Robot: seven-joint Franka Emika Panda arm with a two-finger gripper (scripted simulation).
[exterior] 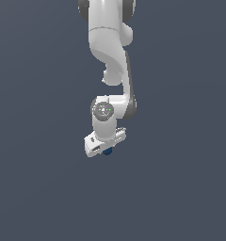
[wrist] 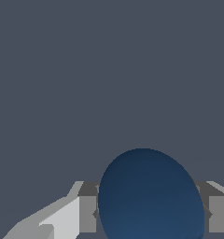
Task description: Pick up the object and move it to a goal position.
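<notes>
The object is a small dark blue smooth ball (exterior: 107, 151), peeking out just below the white hand of my arm in the exterior view. Close up in the wrist view the ball (wrist: 150, 196) fills the space between the two grey fingers (wrist: 87, 214), which press against its sides. My gripper (exterior: 106, 150) is shut on the ball. Most of the ball is hidden behind the hand in the exterior view. No goal marker shows in either view.
The white arm (exterior: 110, 52) hangs down from the top of the exterior view over a plain dark grey-blue surface (exterior: 181, 188). Nothing else shows in either view.
</notes>
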